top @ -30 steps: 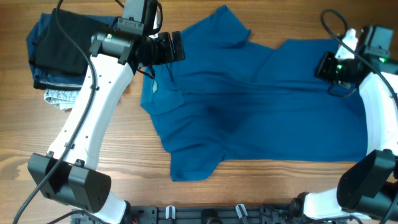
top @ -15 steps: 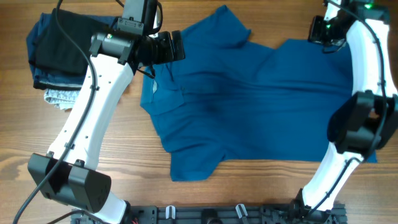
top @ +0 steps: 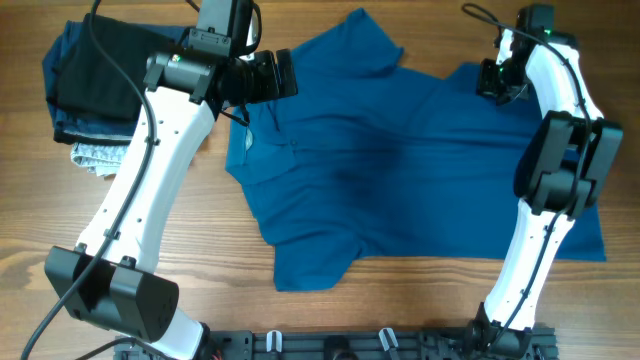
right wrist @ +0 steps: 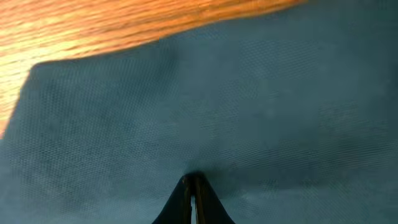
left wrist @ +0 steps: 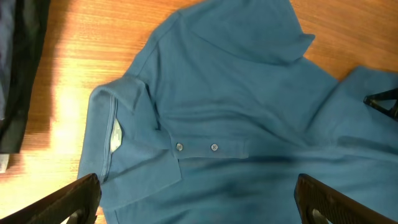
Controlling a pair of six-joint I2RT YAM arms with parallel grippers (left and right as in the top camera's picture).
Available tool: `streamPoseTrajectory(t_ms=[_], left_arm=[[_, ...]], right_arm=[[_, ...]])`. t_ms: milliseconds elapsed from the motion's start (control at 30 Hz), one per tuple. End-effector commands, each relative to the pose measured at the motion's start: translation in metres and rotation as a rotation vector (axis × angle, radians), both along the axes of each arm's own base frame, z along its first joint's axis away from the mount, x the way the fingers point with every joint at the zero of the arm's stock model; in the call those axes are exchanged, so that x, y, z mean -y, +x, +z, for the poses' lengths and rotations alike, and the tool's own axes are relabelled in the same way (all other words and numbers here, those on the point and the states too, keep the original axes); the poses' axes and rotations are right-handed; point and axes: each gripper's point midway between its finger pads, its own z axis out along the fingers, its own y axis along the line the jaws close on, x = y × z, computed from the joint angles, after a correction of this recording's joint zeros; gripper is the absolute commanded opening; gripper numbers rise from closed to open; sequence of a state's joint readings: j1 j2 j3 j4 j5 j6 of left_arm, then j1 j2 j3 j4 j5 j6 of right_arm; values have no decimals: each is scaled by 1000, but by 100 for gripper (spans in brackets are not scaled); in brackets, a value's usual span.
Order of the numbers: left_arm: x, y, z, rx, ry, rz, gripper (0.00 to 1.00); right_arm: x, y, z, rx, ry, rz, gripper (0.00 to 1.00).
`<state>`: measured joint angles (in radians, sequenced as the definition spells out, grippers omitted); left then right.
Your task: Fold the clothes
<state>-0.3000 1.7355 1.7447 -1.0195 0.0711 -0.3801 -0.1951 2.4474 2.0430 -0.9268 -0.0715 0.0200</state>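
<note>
The left gripper (top: 268,78) hangs with its jaws spread wide and nothing between them, high above the shirt (top: 420,170) at the neck end. In the left wrist view its two fingers (left wrist: 78,196) frame the collar (left wrist: 115,134) and the two buttons (left wrist: 196,147) below it. That looks like a ready position for taking the shoulder or collar edge, not a grasp.

The right gripper (top: 492,82) is clenched tight at the far edge of the shirt, towards the hem end. From its own camera the fingertips (right wrist: 193,196) are pressed together, pointing down at flat blue fabric. No fold is visibly raised between them, so I judge it is empty and either smoothing the cloth or about to open for a pinch.

The shirt lies spread across the middle of the table (top: 420,300), front up and collar to the left. One sleeve (top: 365,40) points to the far side and the other (top: 310,265) to the near side. It is rumpled around the chest, and no fold has been made yet. Spreading it this way puts both long edges within reach of one arm each.

To the left, just beside the collar, sits a stack of folded clothes. It has a black piece (top: 95,65) on top, dark navy (top: 58,60) beneath and a light speckled piece (top: 95,155) at the near edge. The stack limits room on that side.

The right arm (top: 560,160) reaches up across the hem end of the shirt, so it would likely have to move off before that part is turned over.
</note>
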Motion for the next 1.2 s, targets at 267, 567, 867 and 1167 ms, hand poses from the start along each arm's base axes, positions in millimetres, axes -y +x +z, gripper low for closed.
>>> streamPoseTrajectory(t_ms=[267,567,867,1167], left_arm=[[-4,2,0,7,16,8,100],[-4,2,0,7,16,8,100],[-4,2,0,7,16,8,100],[-4,2,0,7,15,9,100]], right_arm=[[98,-36,-72,-125,-87,-169,4],[146,-28,-73,-27,-121,-141,4],[123,29,-29,166,-50,-90,18],[115,33,180,409,-74,-200,46]])
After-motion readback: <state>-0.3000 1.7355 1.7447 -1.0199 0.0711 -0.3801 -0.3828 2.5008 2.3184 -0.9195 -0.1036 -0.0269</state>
